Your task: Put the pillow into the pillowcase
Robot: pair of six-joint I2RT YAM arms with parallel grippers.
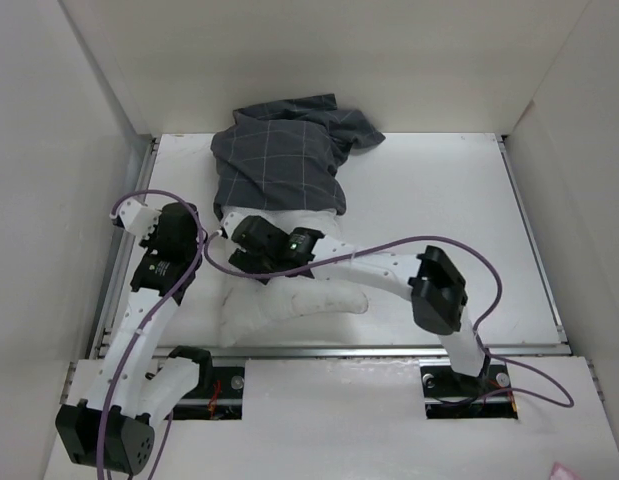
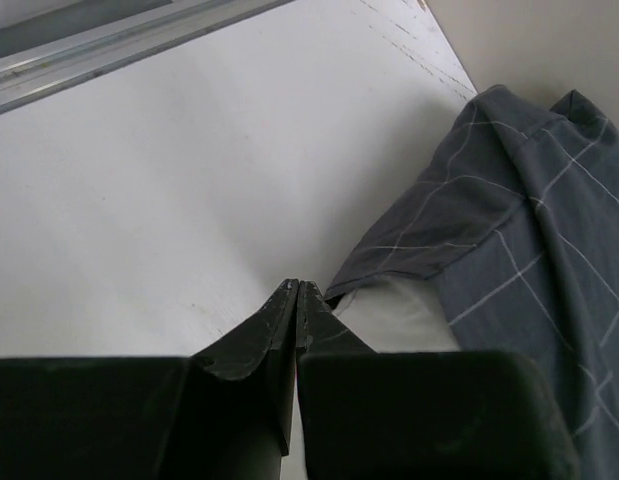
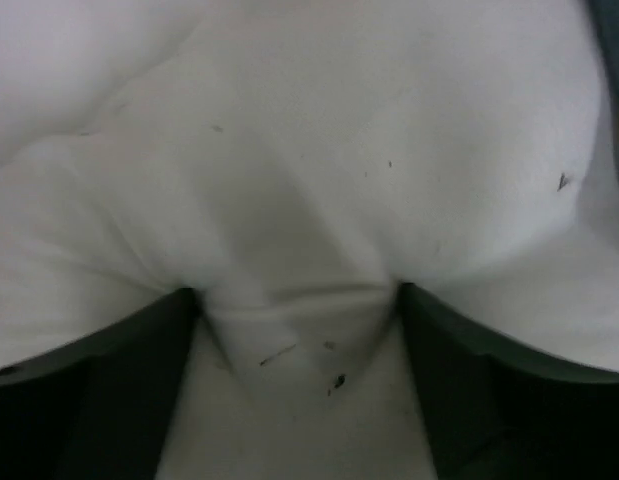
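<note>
Pillow (image 1: 289, 300) lies near-to-far, far end inside pillowcase (image 1: 279, 165). Right gripper (image 3: 299, 292) — jaws spread wide — presses its bare middle; left gripper (image 2: 297, 290), jaws together, empty, sits just beside the pillowcase hem.

Pillow (image 1: 289, 305): I count one.
Pillowcase (image 1: 279, 160): I count one.
Table (image 1: 439, 200): one.
Grippers: I count two, left gripper (image 2: 296, 292) and right gripper (image 3: 297, 302).

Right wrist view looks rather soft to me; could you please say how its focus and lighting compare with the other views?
Right wrist view: the pillow fills the frame, slightly blurred, shadowed around the right claw. Left wrist view: the pillowcase grid is crisp, the left claw near-black. Top external view: even light, soft shadows on the table.
</note>
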